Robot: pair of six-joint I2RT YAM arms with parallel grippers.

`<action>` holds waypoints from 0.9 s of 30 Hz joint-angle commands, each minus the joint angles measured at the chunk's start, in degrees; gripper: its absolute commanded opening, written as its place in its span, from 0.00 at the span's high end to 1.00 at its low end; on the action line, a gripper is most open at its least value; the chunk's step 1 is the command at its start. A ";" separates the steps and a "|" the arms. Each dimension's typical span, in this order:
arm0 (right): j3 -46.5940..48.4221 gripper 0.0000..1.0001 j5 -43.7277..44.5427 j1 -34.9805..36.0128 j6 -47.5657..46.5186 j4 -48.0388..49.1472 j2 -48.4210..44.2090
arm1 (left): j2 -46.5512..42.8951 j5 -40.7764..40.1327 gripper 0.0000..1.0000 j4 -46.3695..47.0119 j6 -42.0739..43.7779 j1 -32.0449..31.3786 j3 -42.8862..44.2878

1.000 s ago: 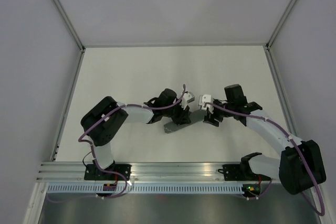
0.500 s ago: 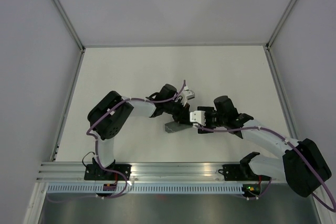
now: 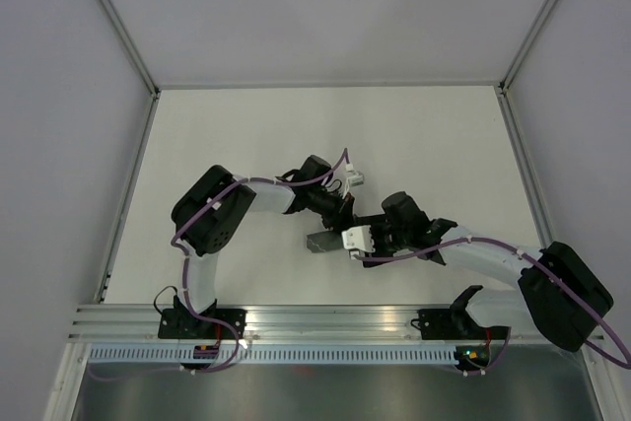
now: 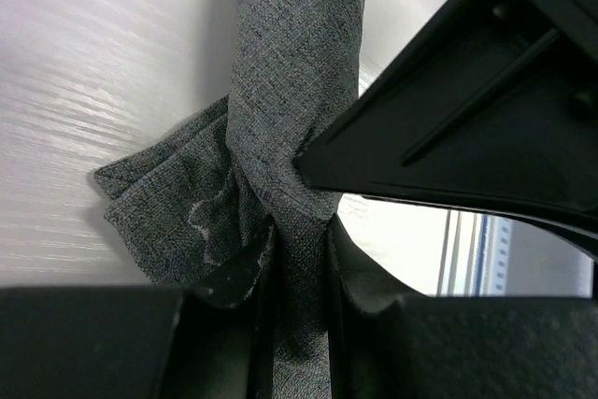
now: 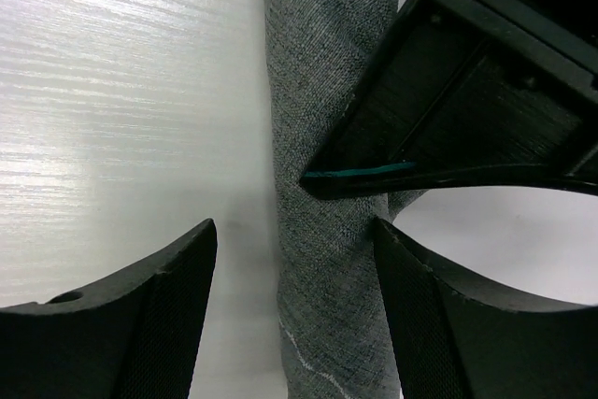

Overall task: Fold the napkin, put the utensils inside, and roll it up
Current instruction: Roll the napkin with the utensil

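Napkin roll sitting between both pincers, pretty cramped in the middle

So the left pincer (image 4: 299, 263) is pinching a fold of the grey napkin (image 4: 299, 72), with the cloth bunching up right between its two black fingers (image 4: 238, 277). The rest of the roll is running straight out ahead of it, and a loose corner with the pale stitch line is poking out to that pincer's left.

The right pincer (image 5: 292, 226) is sitting spread wide, straddling the same roll. There's a strip of bare table (image 5: 112, 109) showing between its left finger and the cloth. Its right finger is sitting much closer to the roll, and I can't tell if it's touching.

What's getting in the way: each pincer is crowding the other. The left one's black body is hanging over the roll just ahead and to the right of the right pincer, and it's the same deal mirrored in the left wrist view.

From above, white tabletop is stretching out beyond both pincers toward the far wall (image 3: 325, 17) and out to either side wall. Behind them, the metal rail (image 3: 325, 320) is running along the near edge.
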 commanded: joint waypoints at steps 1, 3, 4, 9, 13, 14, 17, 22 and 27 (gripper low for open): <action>-0.72 0.26 3.35 2.01 -0.59 3.70 1.59 | 5.45 -1.04 0.98 -12.95 0.18 0.17 -2.33; -0.28 0.27 3.54 2.29 -0.23 4.23 2.99 | 6.33 -0.16 0.98 -13.74 0.27 0.34 -1.71; -0.11 0.27 3.62 2.46 -0.06 4.23 3.26 | 6.59 0.10 0.98 -13.92 0.27 0.34 -1.54; -0.10 0.28 5.03 3.69 0.03 4.76 4.41 | 7.91 3.00 0.98 -15.50 0.71 0.43 -0.22; 0.95 0.39 5.47 3.96 -0.58 2.83 5.73 | 8.62 6.24 0.94 -16.20 0.71 0.96 0.48; 1.04 0.41 5.56 3.96 -0.76 2.31 5.99 | 8.70 6.17 0.92 -16.11 0.62 1.05 0.48; 1.39 0.50 6.17 3.96 -0.85 0.20 6.69 | 8.09 6.09 0.80 -16.20 0.36 1.40 0.92; 3.41 0.70 6.88 3.96 -0.15 -3.67 7.92 | 4.50 3.72 0.62 -13.66 -2.53 2.89 0.49; 4.47 0.77 7.75 3.96 1.35 -6.31 9.24 | -0.69 1.34 0.59 -10.76 -6.14 5.53 1.01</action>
